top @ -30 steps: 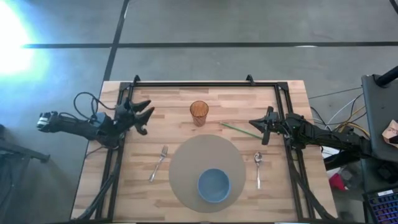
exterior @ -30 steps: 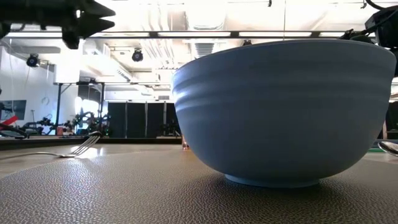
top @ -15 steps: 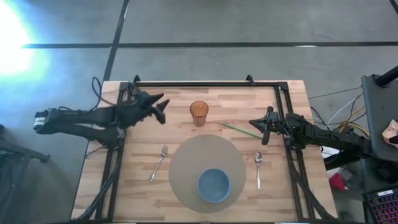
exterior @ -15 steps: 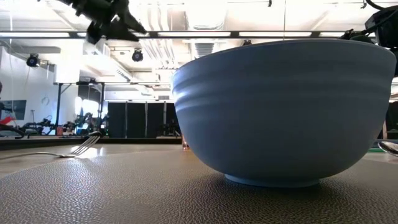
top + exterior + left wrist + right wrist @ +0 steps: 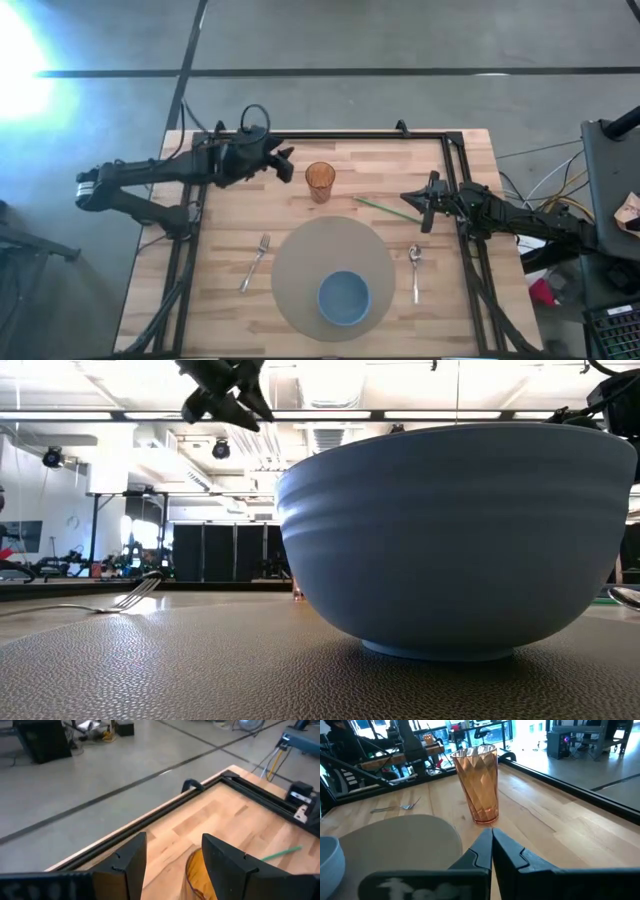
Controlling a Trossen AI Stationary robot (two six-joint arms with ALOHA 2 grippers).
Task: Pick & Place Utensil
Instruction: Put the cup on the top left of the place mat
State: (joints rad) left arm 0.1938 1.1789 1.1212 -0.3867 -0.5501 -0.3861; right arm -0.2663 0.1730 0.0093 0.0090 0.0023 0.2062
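Observation:
A silver fork (image 5: 255,262) lies flat on the wood, left of the round grey mat (image 5: 300,262). A silver spoon (image 5: 416,270) lies to the mat's right. A thin green stick (image 5: 383,208) lies on the wood behind the mat. My left gripper (image 5: 284,163) hovers open above the table, just left of the orange cup (image 5: 320,181); the left wrist view shows the cup's rim (image 5: 196,872) below and between its fingers. My right gripper (image 5: 424,207) is shut at the stick's right end, and the right wrist view (image 5: 492,845) faces the cup (image 5: 477,782).
A blue bowl (image 5: 344,297) stands on the near part of the mat and fills the low view (image 5: 450,530). A black frame rail (image 5: 330,135) runs along the table's far edge, with side rails (image 5: 185,270) left and right. Bare wood lies between cup and fork.
My left gripper has swung from the table's left edge toward the right and the far edge, rising, and now hangs beside the orange cup. Its fingers stay open.

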